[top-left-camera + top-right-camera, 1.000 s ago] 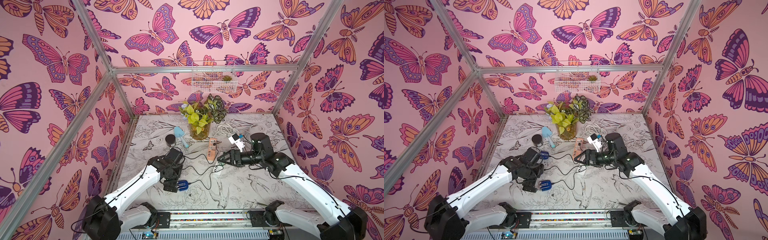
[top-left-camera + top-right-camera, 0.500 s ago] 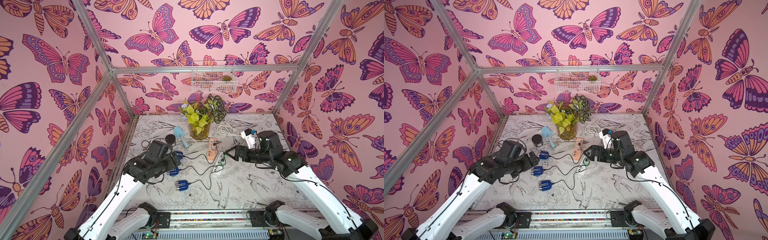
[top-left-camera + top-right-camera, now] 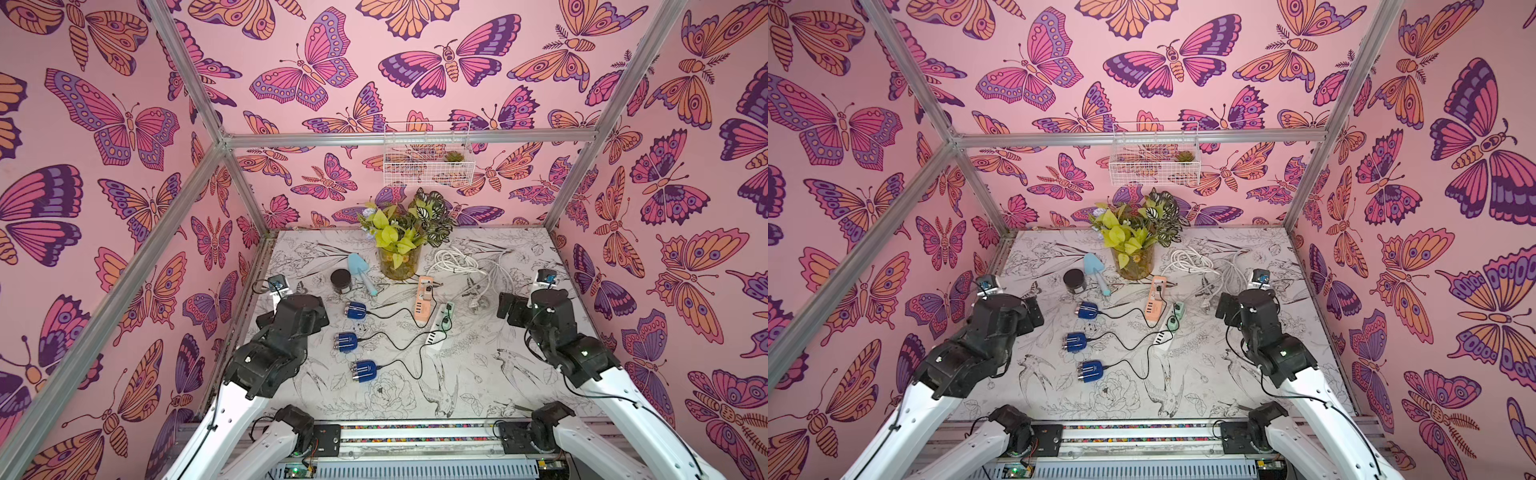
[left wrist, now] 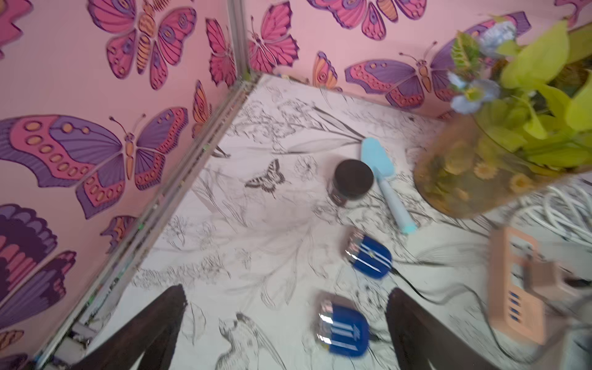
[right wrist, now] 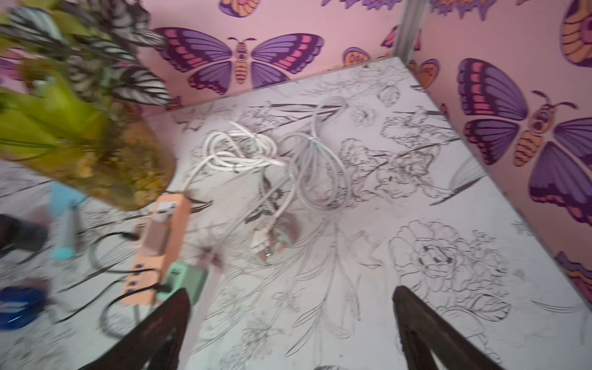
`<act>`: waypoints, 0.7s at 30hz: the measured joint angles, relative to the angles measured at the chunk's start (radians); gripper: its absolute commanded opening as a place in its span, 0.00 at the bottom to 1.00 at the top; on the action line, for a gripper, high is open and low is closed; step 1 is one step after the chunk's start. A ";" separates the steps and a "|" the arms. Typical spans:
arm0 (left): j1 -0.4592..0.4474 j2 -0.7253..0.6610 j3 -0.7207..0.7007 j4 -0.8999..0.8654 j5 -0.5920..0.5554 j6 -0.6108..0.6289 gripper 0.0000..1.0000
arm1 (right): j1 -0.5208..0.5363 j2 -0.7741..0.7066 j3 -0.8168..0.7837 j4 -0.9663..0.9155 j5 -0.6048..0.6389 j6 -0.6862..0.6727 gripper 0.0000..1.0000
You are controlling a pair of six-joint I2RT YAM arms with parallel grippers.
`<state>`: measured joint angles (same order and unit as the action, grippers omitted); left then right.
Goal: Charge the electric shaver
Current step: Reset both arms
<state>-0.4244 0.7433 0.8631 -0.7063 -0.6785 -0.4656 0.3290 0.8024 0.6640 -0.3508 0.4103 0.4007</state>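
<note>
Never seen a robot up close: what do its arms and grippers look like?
Left arm and right arm match: white tubes, chunky black joints, thin black cables. Left gripper and right gripper each carry two dark, tapered fingers.

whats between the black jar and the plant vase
A light blue scoop lies between the jar and the vase, seen in both top views and the left wrist view.
</note>
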 measured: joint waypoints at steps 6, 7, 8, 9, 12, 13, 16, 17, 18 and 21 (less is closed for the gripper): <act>0.268 0.209 -0.261 0.396 0.063 0.069 1.00 | -0.171 0.240 -0.206 0.337 0.065 -0.056 0.99; 0.295 0.249 -0.281 0.440 0.079 0.070 1.00 | -0.179 0.280 -0.207 0.364 0.064 -0.068 0.99; 0.319 0.304 -0.302 0.498 0.098 0.081 1.00 | -0.187 0.330 -0.204 0.419 0.064 -0.085 0.99; 0.337 0.348 -0.310 0.537 0.129 0.097 1.00 | -0.191 0.369 -0.202 0.471 0.064 -0.098 0.99; 0.366 0.456 -0.313 0.701 0.192 0.163 1.00 | -0.199 0.463 -0.178 0.584 0.060 -0.150 0.99; 0.373 0.480 -0.316 0.765 0.209 0.185 1.00 | -0.204 0.492 -0.171 0.624 0.052 -0.169 0.99; 0.398 0.584 -0.324 0.977 0.261 0.263 1.00 | -0.230 0.550 -0.183 0.759 0.014 -0.216 0.99; 0.407 0.618 -0.329 1.033 0.282 0.282 1.00 | -0.246 0.558 -0.193 0.793 -0.005 -0.227 0.99; 0.414 0.649 -0.342 1.093 0.306 0.301 1.00 | -0.261 0.563 -0.205 0.827 -0.023 -0.238 0.99; 0.424 0.701 -0.441 1.308 0.364 0.343 1.00 | -0.293 0.579 -0.242 0.936 -0.075 -0.257 0.99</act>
<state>-0.0002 1.4445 0.4225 0.6018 -0.3145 -0.1226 0.0364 1.3815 0.4221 0.5854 0.3351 0.1436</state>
